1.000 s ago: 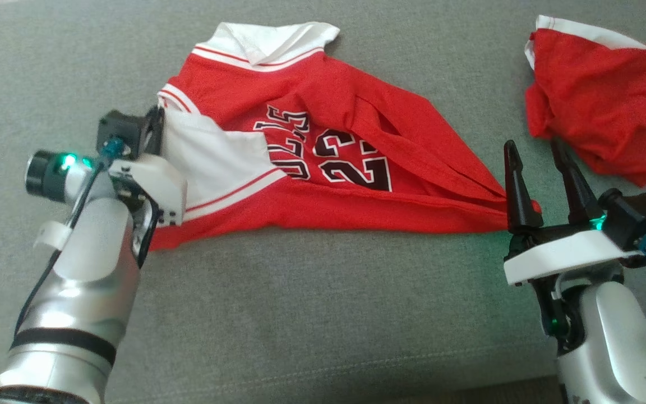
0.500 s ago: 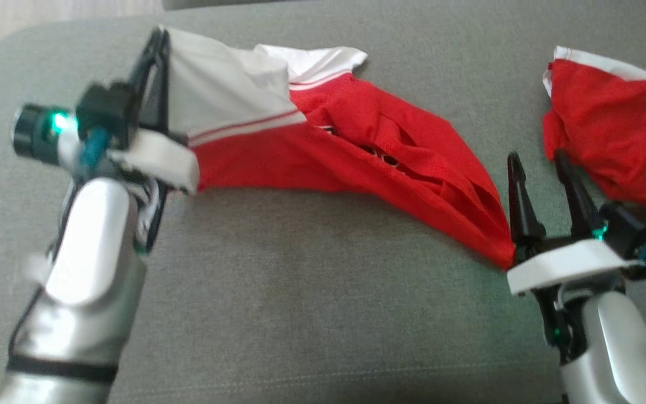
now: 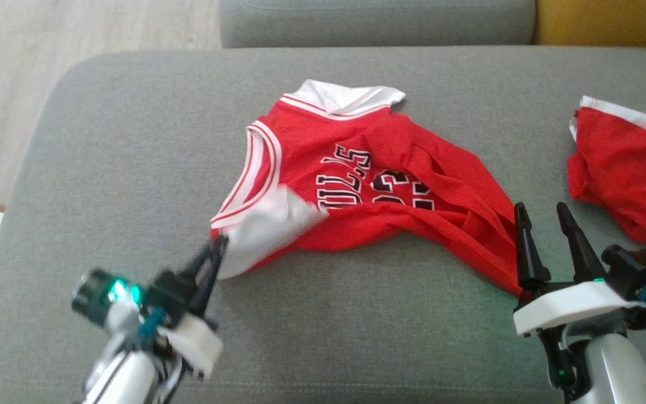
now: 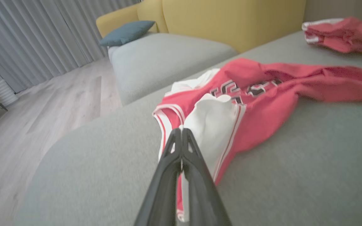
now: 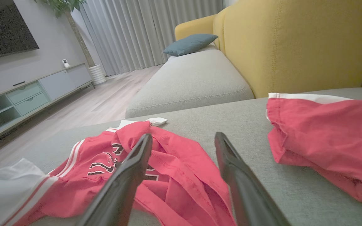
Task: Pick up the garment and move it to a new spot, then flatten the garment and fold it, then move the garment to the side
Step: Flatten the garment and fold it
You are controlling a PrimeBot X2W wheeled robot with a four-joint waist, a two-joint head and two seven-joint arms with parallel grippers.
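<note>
The garment, a red jersey (image 3: 368, 185) with white trim and black lettering, lies crumpled on the grey couch seat (image 3: 132, 140). My left gripper (image 3: 215, 251) at the lower left is shut on the jersey's white corner (image 3: 255, 235). In the left wrist view a strip of the jersey (image 4: 262, 91) shows between the closed fingers (image 4: 171, 169). My right gripper (image 3: 541, 210) stands open at the jersey's right tip, its left finger against the red cloth. In the right wrist view the jersey (image 5: 168, 157) lies under and left of that gripper (image 5: 184, 138).
A second bundle of red cloth with a white band (image 3: 626, 179) lies at the right of the seat (image 5: 325, 135). The seat's rounded left edge (image 3: 26, 168) drops to wooden floor (image 3: 76, 33). Another grey cushion (image 4: 162, 59) and a yellow sofa back (image 5: 294, 47) stand behind.
The head camera has tilted up, shifting the whole picture. My left gripper swung the white corner up and away, then back toward the seat's front; the lettering shows again. The right gripper stayed open in place.
</note>
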